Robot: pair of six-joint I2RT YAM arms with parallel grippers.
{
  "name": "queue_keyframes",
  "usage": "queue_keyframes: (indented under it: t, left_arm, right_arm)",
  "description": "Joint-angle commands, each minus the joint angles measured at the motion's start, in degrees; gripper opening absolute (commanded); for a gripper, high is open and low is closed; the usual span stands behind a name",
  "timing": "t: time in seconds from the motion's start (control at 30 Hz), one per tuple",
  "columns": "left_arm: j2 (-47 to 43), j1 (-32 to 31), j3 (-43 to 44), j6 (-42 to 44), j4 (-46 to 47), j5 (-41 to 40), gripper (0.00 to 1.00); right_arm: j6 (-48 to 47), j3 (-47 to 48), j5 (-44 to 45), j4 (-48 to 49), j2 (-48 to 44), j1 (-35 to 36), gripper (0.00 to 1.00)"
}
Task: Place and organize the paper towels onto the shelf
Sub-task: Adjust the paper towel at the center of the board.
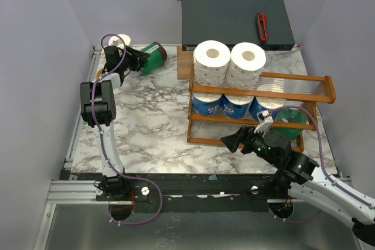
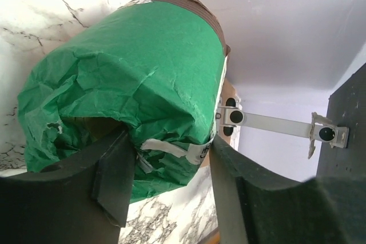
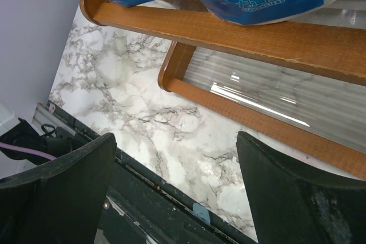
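While the left gripper straddles the light, crushable green-wrapped roll at ten o'clock, clamping unconfirmed, right gripper apart, squeeze mid-barrel gently.

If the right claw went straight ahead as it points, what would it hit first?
Probably the marble tabletop, just beside the shelf's bottom corner; the open right gripper frames only bare marble, though depth is unclear.

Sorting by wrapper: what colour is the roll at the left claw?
Green paper towel roll; left wrist view.
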Motion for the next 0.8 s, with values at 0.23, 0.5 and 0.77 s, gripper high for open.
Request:
queue_keyframes:
  t: [0.23,0.5,0.77]
  left_arm:
    - [1.7,-0.3,0.8,-1.4,3.0,0.2,0.67]
    - [1.3,-0.4,-0.6,-2.5,5.6,0.6,0.45]
    - [-0.4,-0.4,-2.3,-4.1,9.4,1.8,0.29]
  right_arm:
    - [0.4,-1.1,1.7,0.7,-0.3,0.1,0.89]
    - [0.4,-1.2,1.9,1.1,0.2,0.1,0.89]
    - [0.1,-1.1,1.6,1.6,0.6,0.1,0.89]
